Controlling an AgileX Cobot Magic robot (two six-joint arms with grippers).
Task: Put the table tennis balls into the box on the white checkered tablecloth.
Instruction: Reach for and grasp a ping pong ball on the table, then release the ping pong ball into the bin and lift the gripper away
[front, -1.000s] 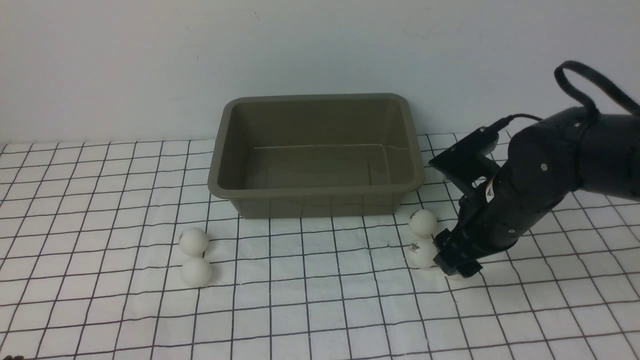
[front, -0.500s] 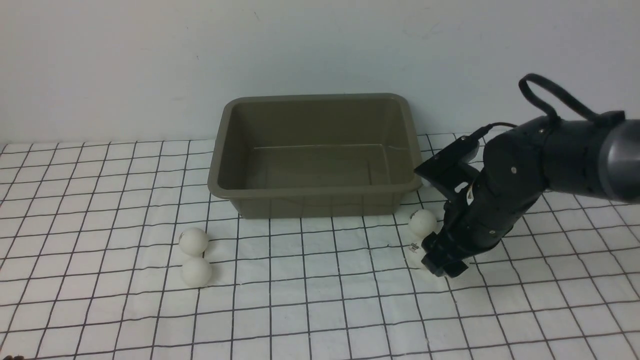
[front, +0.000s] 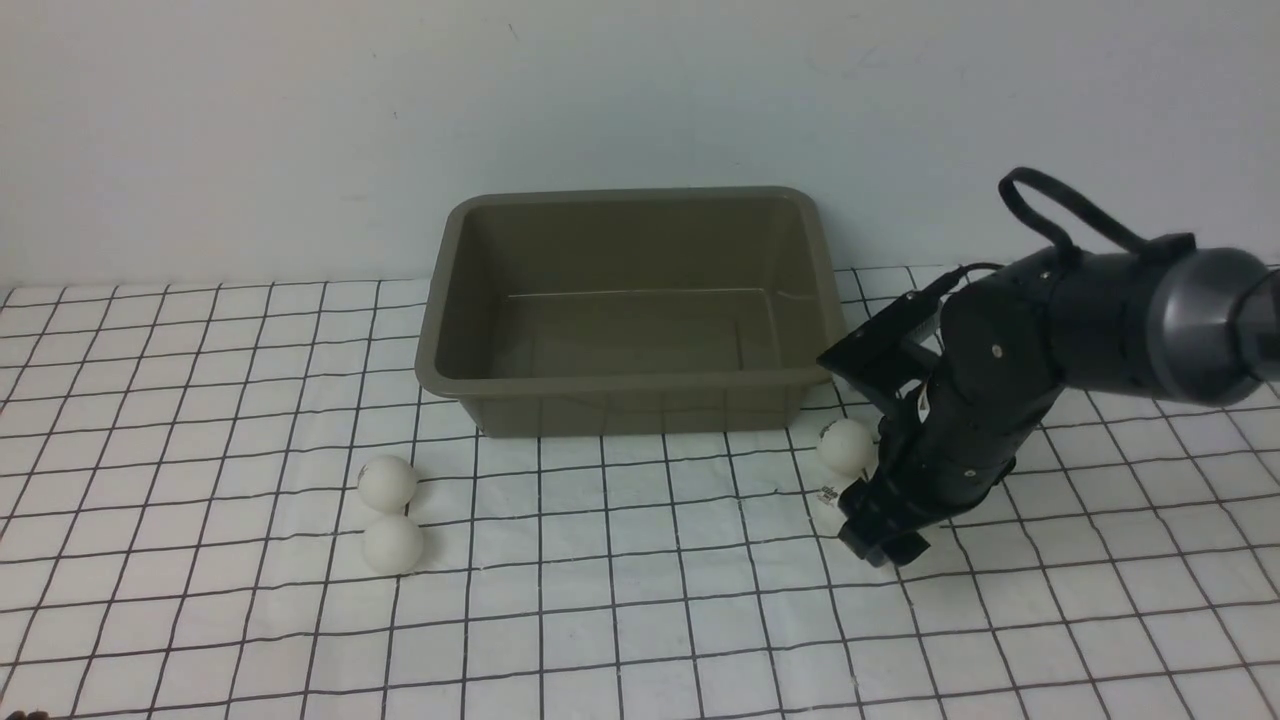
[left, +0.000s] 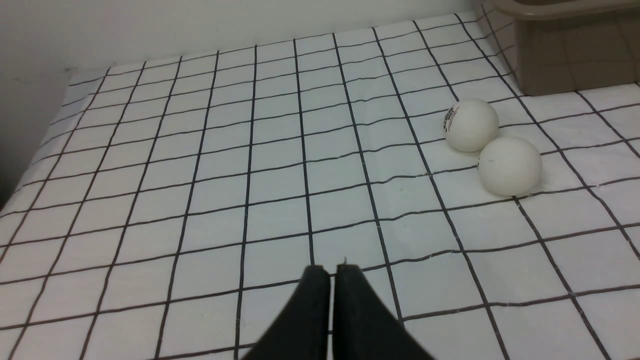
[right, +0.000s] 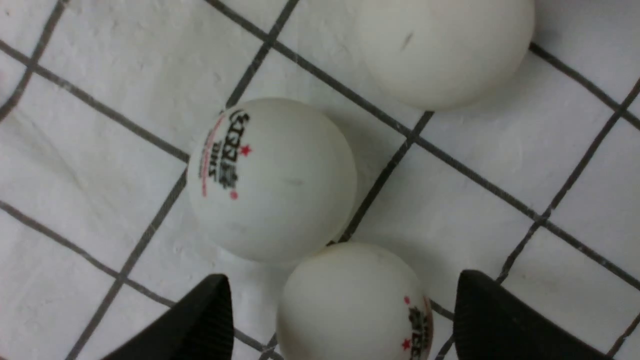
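The olive-brown box (front: 630, 310) stands on the white checkered tablecloth (front: 640, 620), with nothing seen inside. Two table tennis balls (front: 387, 482) (front: 393, 544) lie touching at its front left. Right of the box lie another ball (front: 846, 445) and a logo ball (front: 830, 495), half hidden by my right gripper (front: 880, 535). In the right wrist view that gripper (right: 342, 277) stands open astride one logo ball (right: 352, 302), gaps on both sides; a second logo ball (right: 272, 180) touches it and a third ball (right: 445, 50) lies beyond. My left gripper (left: 330, 270) is shut and empty, low over the cloth, short of the left pair (left: 471, 125) (left: 510, 166).
A plain pale wall rises behind the box. The box's front corner (left: 575, 60) stands just past the left pair of balls. The cloth's edge meets the wall at the far left (left: 65, 75).
My right arm has swung left and lowered, bringing its open gripper over the nearer right-hand ball. The balls, the box and the left gripper have not moved.
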